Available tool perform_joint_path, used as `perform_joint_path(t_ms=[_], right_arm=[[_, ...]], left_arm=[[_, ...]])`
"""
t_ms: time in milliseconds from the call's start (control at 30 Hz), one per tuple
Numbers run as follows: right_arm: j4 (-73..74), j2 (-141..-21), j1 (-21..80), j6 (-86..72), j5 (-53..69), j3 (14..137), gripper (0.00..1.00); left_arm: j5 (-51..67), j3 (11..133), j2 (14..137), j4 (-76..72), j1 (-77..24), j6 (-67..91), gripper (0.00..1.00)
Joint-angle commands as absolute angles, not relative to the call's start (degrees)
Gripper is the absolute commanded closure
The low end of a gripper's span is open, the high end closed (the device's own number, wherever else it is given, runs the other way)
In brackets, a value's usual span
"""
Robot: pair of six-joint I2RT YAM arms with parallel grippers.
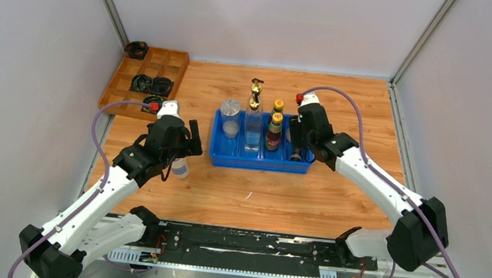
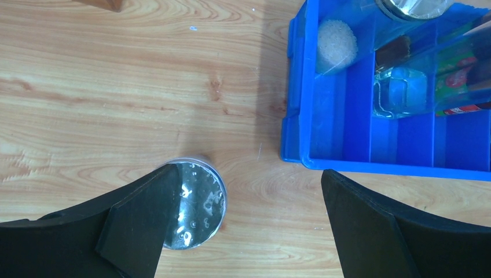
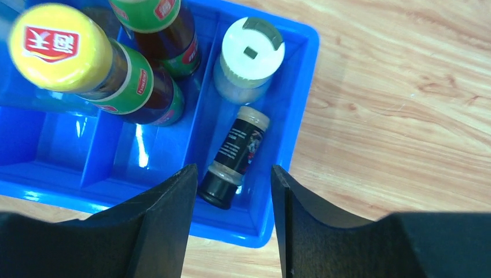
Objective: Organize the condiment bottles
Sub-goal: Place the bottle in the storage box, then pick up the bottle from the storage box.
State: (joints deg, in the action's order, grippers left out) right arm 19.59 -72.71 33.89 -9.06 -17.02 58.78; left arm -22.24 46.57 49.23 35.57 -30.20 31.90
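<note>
Left gripper (image 2: 248,174): fully open, empty, one finger over silver-lidded jar (image 2: 200,202) on table (image 2: 104,87).
Right gripper (image 3: 233,171): partly open, empty, above small black-capped bottle (image 3: 234,152) lying in blue bin (image 3: 231,231).

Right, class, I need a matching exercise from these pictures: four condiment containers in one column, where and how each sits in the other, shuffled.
1 black-capped bottle
2 cream-lidded jar
3 silver-topped jar
4 gold-spouted bottle

A standing on the table, outside the blue bin
B upright in the bin's right-end compartment
C upright in an inner compartment
D lying down in the right-end compartment

Pairs: 1-D, 2-B, 3-A, 4-C
</note>
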Motion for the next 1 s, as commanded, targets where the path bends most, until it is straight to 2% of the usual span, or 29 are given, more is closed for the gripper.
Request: perform_joint_path(t_ms=[0,300,400,533,767,967], right_arm=[[23.69,-78.79,35.71,-7.52,-14.86,60.60,0.46],[28.31,-86.39,37.15,-9.70,-15.40,61.84,0.46],[32.25,-88.45,37.11,-14.74,-16.39,63.87,0.51],[35.22,-89.44,37.12,-24.20,-18.99,63.93,0.51],[35.54,-91.20,40.40,-39.57,-22.90,60.00,0.46],[34.09,-95.84,41.15,-46.82,-26.03,58.85,0.44]], left_arm=[[-22.24,45.90,49.31,34.12,-30.50,32.08,0.00],[-22.24,44.45,49.00,33.07,-30.50,31.99,0.00],[-22.19,44.13,49.32,32.40,-30.49,32.08,0.00],[-22.45,44.21,49.70,31.72,-30.50,31.84,0.00],[-20.73,44.43,49.86,30.84,-30.47,31.69,0.00],[-19.85,44.52,48.56,30.62,-30.50,31.25,0.00]])
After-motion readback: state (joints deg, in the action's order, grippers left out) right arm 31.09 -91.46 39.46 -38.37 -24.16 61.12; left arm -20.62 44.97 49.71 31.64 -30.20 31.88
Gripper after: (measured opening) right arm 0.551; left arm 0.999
